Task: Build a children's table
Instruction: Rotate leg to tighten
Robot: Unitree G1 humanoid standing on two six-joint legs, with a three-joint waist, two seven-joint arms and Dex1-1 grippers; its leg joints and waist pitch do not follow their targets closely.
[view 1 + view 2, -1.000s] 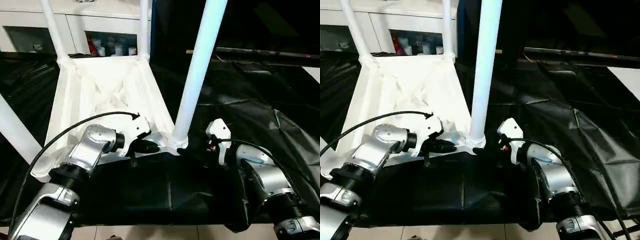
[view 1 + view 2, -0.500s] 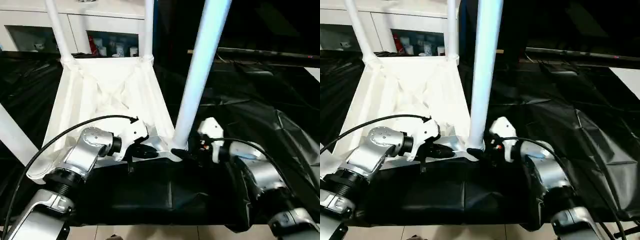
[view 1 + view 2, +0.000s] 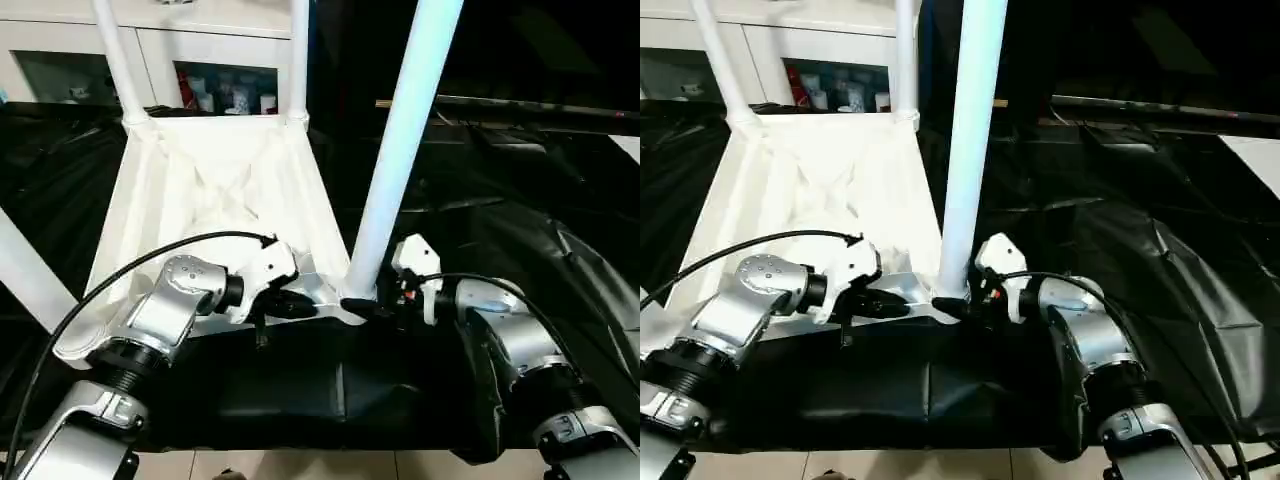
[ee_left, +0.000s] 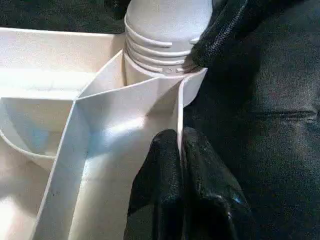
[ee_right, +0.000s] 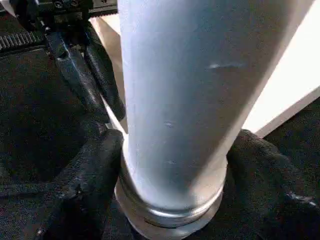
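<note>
White ribbed plastic tabletop (image 3: pixel 215 200) lies upside down on black-draped counter (image 3: pixel 520 215). Left gripper (image 4: pixel 179 150) fingers pinch tabletop's near rim wall. Right gripper (image 5: pixel 167 150) fingers clamp base of long white tube leg (image 3: pixel 395 150) at near corner socket (image 4: pixel 165 52). Thread rings show above socket: leg likely not fully seated. Risks: cross-threading, leg tilting, rim slipping from pinch.

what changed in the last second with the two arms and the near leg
The right pincer has moved in from beside the near leg and now clamps the leg's base at the corner socket. The left pincer stays pinched on the tabletop rim wall next to that socket. The tabletop and its far legs have moved slightly.
</note>
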